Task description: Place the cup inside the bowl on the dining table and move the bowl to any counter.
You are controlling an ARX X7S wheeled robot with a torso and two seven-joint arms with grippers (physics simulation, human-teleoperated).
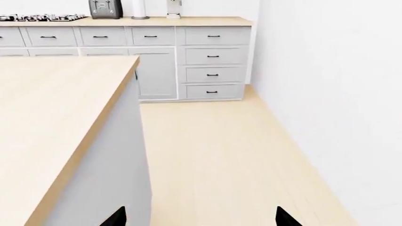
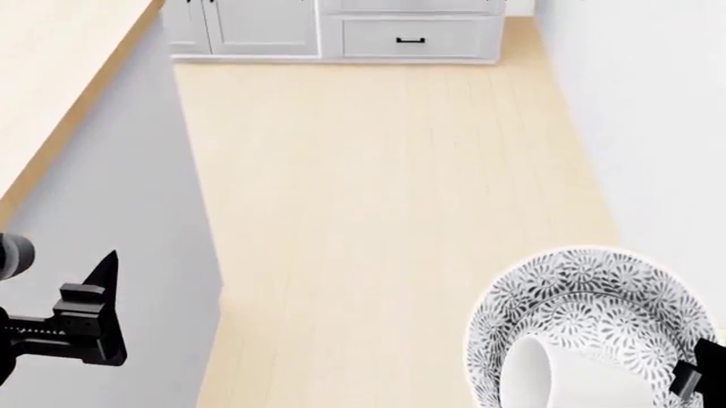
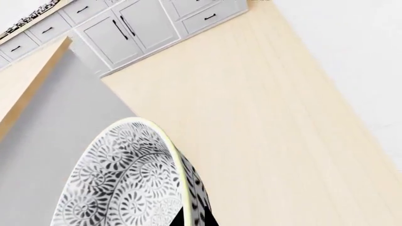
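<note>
Your right arm enters at the lower right corner of the head view, high over the floor. Its gripper (image 2: 689, 378) shows only as a dark piece at the edge of the bowl (image 2: 590, 314). In the right wrist view a dark finger (image 3: 182, 217) sits against the bowl's patterned wall just below the pale rim, so the fingers are clamped on the rim with the bowl carried clear of any surface.

The bowl hangs over the pale wood floor (image 2: 386, 187). The cup (image 2: 556, 374) lies inside it, tipped on its side, mouth toward the lower left of the head view, resting against the bowl's inner wall.

Your left arm comes in at the lower left of the head view, held out level beside the grey side panel (image 2: 148, 212). The left gripper (image 2: 97, 310) points forward. In the left wrist view only its two dark fingertips (image 1: 115, 217) show at the frame edge, set wide apart with nothing between them.

A counter (image 1: 56, 122) with a tan wood top and grey side runs along your left, close by the left arm. Ahead, across open floor, stands a run of white cabinets and drawers (image 1: 213, 56) with black handles, topped by a second tan counter (image 1: 188, 21). On it you have a toaster (image 1: 105, 8), and a stove (image 1: 41, 18) at the far left. A plain white wall (image 1: 339, 94) closes the right side.
</note>
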